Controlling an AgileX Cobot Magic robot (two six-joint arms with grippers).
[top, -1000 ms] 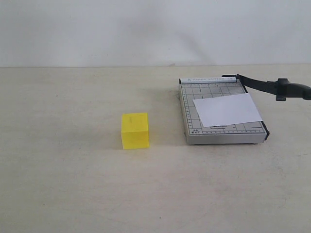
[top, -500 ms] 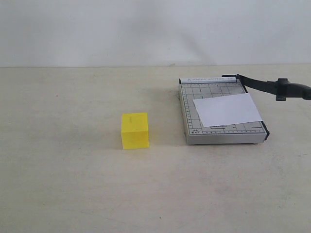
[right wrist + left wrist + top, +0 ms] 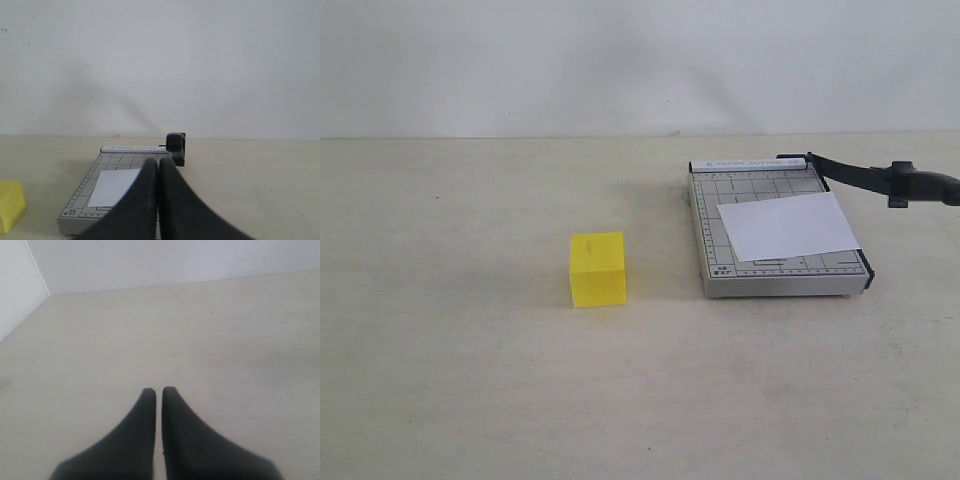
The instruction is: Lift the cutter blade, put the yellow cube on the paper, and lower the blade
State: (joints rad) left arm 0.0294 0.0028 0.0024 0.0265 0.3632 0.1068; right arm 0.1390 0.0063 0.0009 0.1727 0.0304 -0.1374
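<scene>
The yellow cube (image 3: 597,268) sits on the table, left of the grey gridded cutter base (image 3: 712,235); its corner also shows in the right wrist view (image 3: 10,205). The white paper (image 3: 786,226) lies on the base (image 3: 85,187), and the right wrist view shows the sheet (image 3: 114,187) too. The cutter blade (image 3: 880,178) slants up and away to the right from its hinge; its black end (image 3: 176,146) shows past my right gripper (image 3: 159,161), which is shut and holds nothing. My left gripper (image 3: 158,390) is shut over bare table. Neither gripper appears in the exterior view.
A white wall (image 3: 640,60) runs along the far edge of the beige table (image 3: 470,380). In the left wrist view a wall corner (image 3: 37,275) stands at the table's far side.
</scene>
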